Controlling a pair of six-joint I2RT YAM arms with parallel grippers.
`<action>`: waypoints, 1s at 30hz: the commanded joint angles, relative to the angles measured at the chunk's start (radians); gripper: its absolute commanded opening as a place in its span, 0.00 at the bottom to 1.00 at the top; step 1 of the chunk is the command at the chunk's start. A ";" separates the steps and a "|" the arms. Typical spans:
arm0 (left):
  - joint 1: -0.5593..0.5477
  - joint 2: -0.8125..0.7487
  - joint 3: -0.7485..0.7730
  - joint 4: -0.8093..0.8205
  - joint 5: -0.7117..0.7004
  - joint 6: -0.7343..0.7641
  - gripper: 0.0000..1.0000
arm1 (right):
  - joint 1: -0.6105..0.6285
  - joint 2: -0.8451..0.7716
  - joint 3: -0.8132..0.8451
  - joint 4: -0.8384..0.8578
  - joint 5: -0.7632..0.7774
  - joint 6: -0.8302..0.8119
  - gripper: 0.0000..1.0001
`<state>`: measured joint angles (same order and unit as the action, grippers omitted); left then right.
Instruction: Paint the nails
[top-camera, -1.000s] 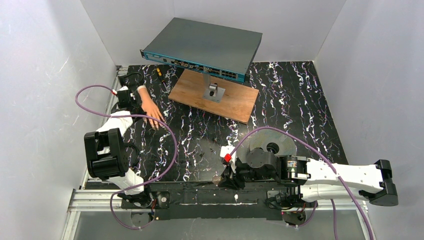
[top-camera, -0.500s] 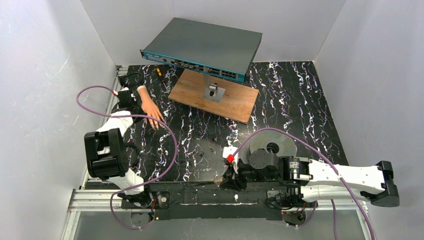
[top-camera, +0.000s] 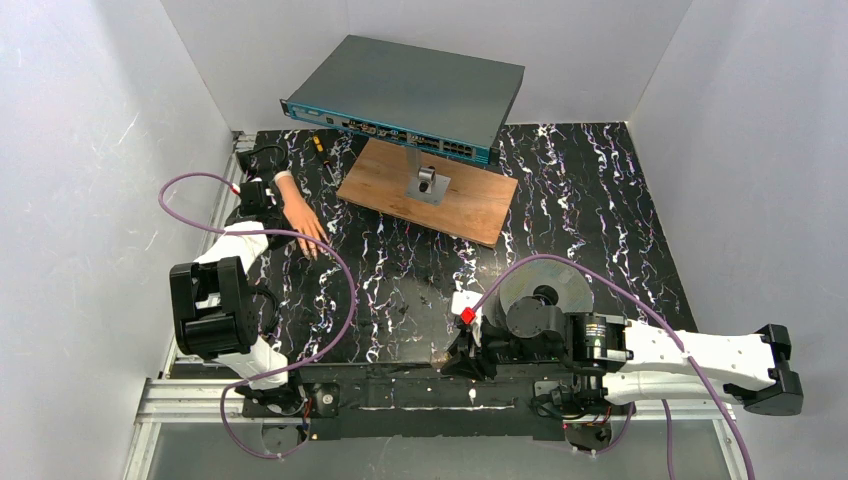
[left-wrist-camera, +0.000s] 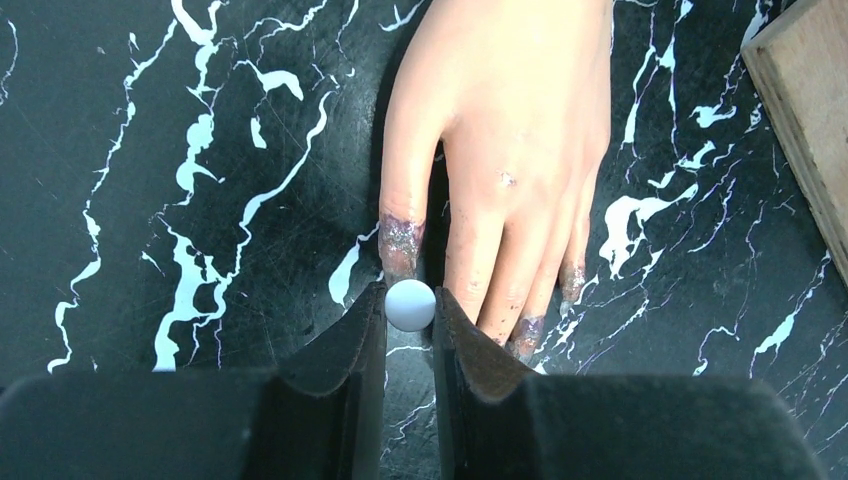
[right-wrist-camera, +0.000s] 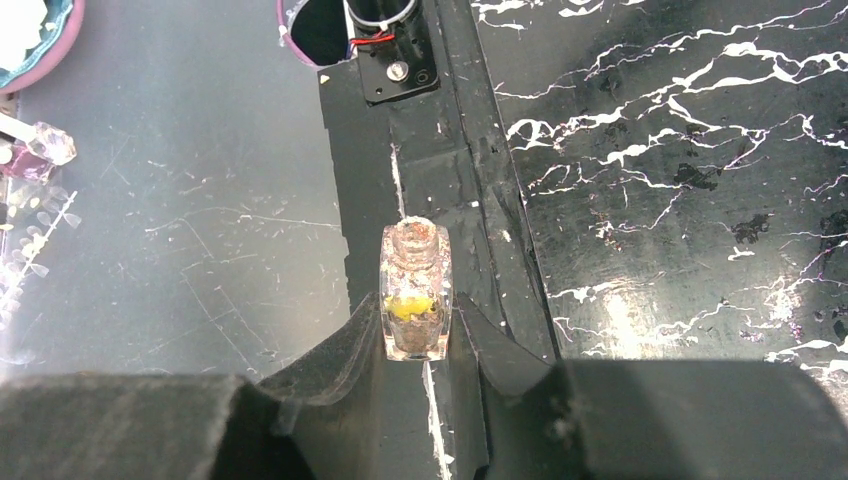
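Since a second ago the right arm has drawn a little toward the near right, uncovering more of the grey disc (top-camera: 545, 285) on the black marbled table (top-camera: 600, 200). The left arm has barely shifted, edging slightly toward the mannequin hand (top-camera: 300, 215). The mannequin hand has not moved and lies flat at the far left of the table, fingers pointing near and right. The right gripper (right-wrist-camera: 415, 335) is pinching a small clear glass bottle (right-wrist-camera: 415, 290) at the table's near edge, over the black base rail. The bottle's neck is open, and a yellow patch and brownish residue show inside; how full it is cannot be made out. The left gripper (left-wrist-camera: 410, 310) is pressed onto a pale round cap (left-wrist-camera: 410, 304) seen end-on just beside the tip of the hand's outermost finger. Whatever hangs beneath the cap is hidden. The nails (left-wrist-camera: 402, 238) are smeared with purple glitter, but the edges of the nails are hard to tell from the smudges around them. The hand's wrist is cut off in the left wrist view. A pink-rimmed dish (right-wrist-camera: 30, 40) is cut off at a corner of the right wrist view.
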<state>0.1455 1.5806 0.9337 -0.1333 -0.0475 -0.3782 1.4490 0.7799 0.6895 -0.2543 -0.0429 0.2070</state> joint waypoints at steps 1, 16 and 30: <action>-0.009 -0.027 -0.004 -0.049 0.001 0.005 0.00 | 0.009 -0.028 0.000 0.041 0.012 0.007 0.01; -0.008 -0.261 -0.010 -0.185 -0.079 0.017 0.00 | 0.009 -0.053 0.009 0.057 0.008 -0.022 0.01; -0.007 -0.695 -0.083 -0.321 -0.032 -0.028 0.00 | 0.009 -0.038 -0.007 0.171 0.093 -0.075 0.01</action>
<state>0.1402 0.9775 0.8867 -0.3786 -0.1226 -0.3988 1.4498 0.7509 0.6895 -0.1997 0.0013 0.1593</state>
